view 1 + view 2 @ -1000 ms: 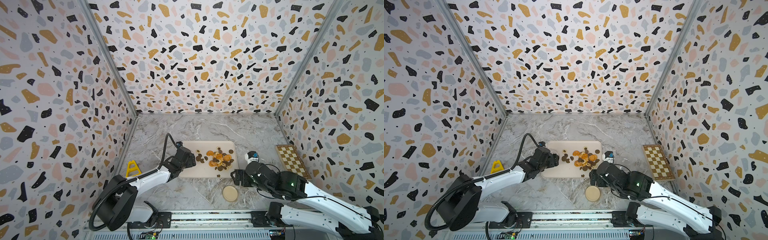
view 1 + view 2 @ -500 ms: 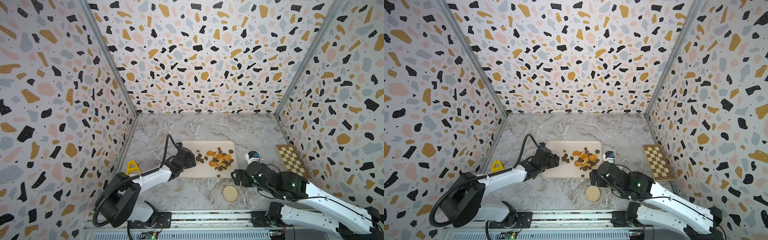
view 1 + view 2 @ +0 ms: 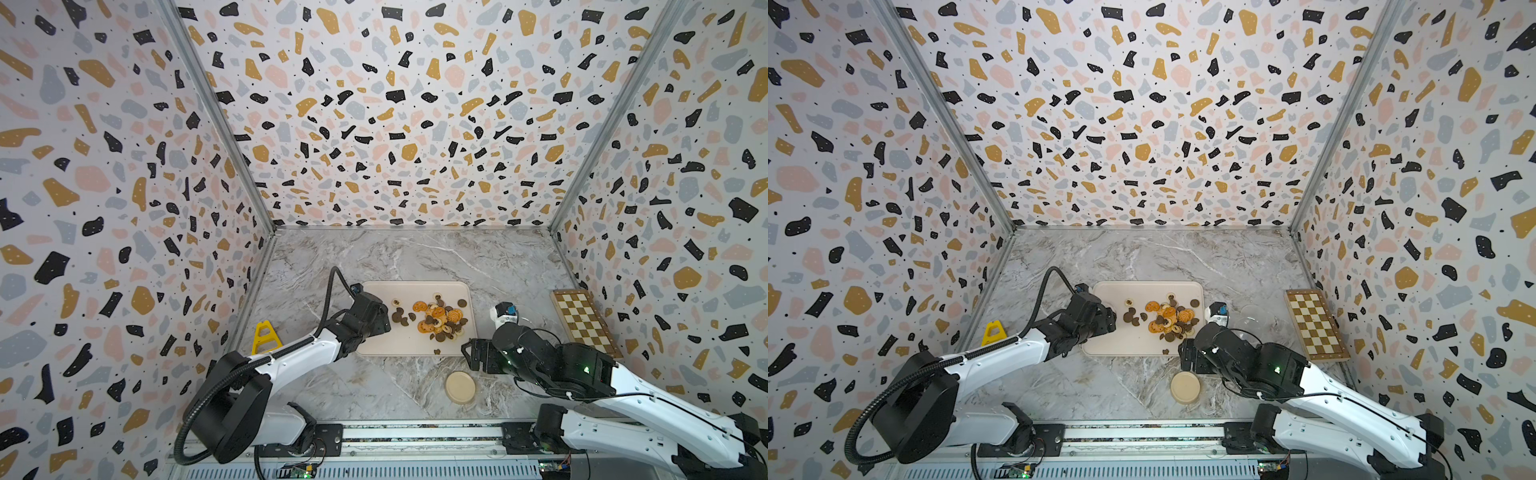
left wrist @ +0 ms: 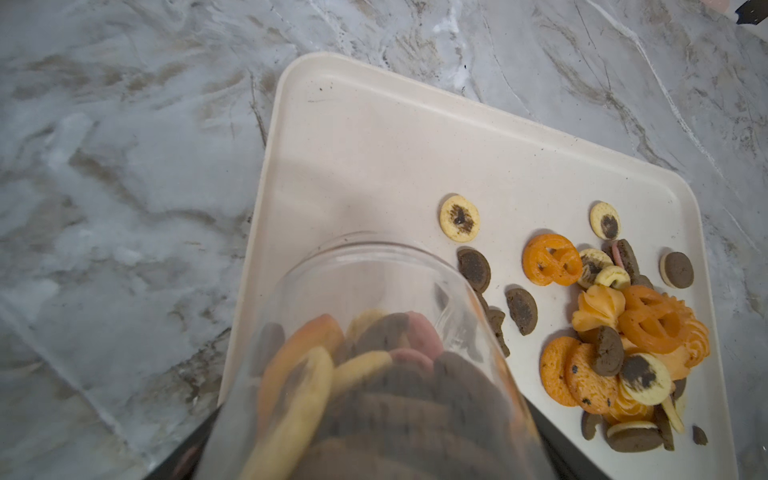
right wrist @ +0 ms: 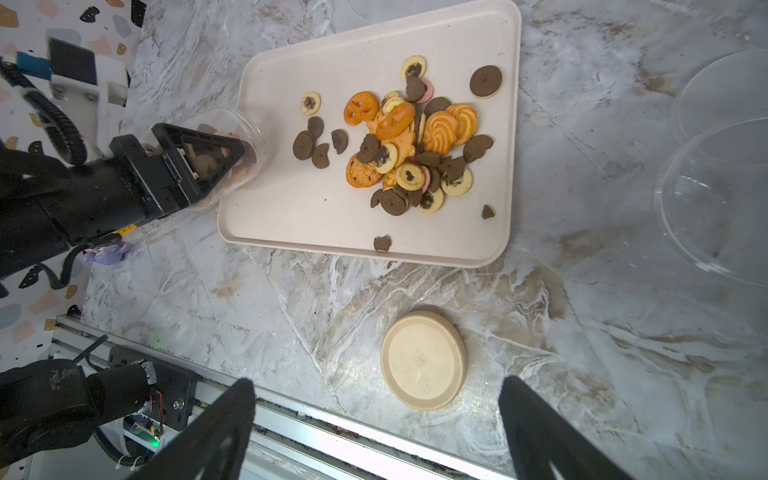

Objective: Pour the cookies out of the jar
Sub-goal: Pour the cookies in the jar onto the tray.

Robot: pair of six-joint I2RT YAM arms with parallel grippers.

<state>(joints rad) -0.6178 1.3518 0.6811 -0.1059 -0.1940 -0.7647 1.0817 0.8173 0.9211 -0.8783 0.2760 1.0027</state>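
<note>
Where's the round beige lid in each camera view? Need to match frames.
In a top view: beige lid on the marble, between the tray and the front rail.
In a top view: beige lid in the same spot, tray behind it.
Left wrist: not in it; the tray shows.
Right wrist: beige lid on the marble, apart from the tray.
Shared landmark: the cream tray.

Blurred cookies inside the jar, its base out of frame

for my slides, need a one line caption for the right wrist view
Clear jar tilted in the left gripper over a cream tray of spilled cookies, beige lid nearby
</note>
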